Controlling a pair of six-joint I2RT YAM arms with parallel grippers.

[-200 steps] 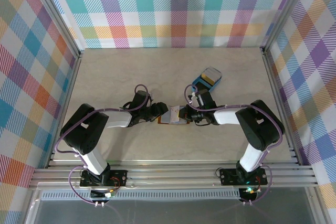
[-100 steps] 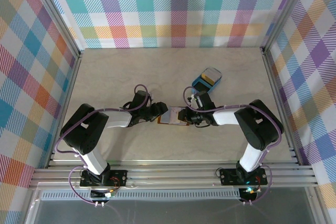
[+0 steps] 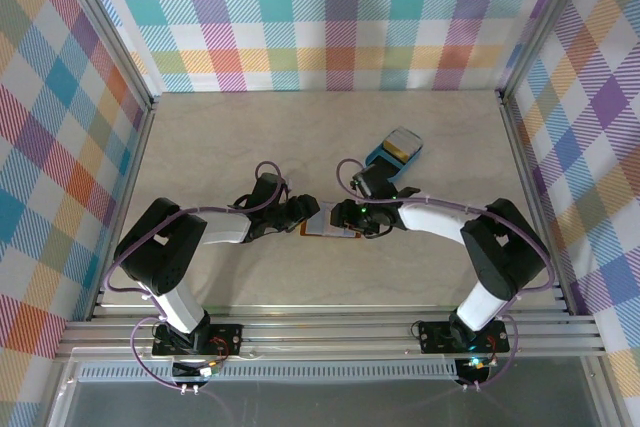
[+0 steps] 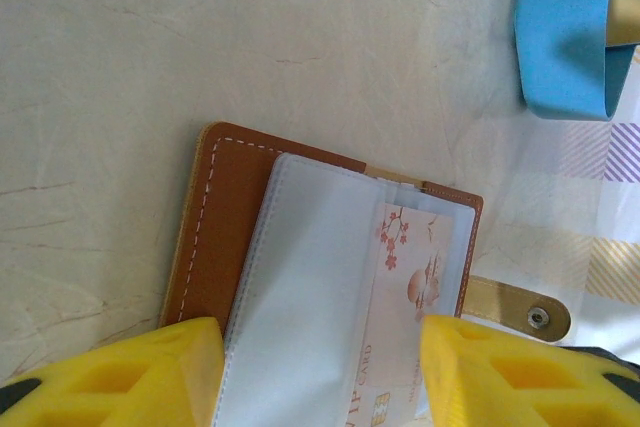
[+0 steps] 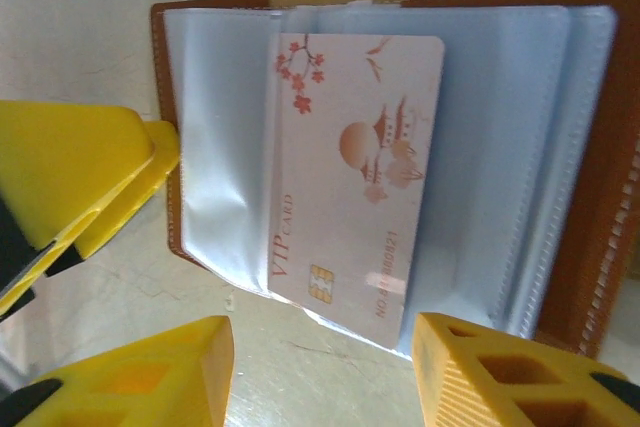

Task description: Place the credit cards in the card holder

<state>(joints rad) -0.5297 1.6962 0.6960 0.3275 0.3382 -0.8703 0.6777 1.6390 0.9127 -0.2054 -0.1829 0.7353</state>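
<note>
Two-handedly bracketing the open card holder (image 3: pixel 327 220) at table centre: left gripper (image 4: pixel 320 367) on its left, right gripper (image 5: pixel 320 367) on its right. Holding the right fingers (image 5: pixel 130 377) released, flanking the pink-blossom VIP card (image 5: pixel 355 177) without touching it. Lying on the clear sleeves, chip end pointing toward the front. Straddling the sleeves with parted left fingers (image 4: pixel 110 372); gripping or merely resting, cannot tell.

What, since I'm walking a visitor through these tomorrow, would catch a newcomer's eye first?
Probably the open brown wallet lying in the middle of the table, with a pale card printed with red blossoms sitting among its clear sleeves. Next, the blue tray farther back on the right and the bright plaid walls all around.
</note>
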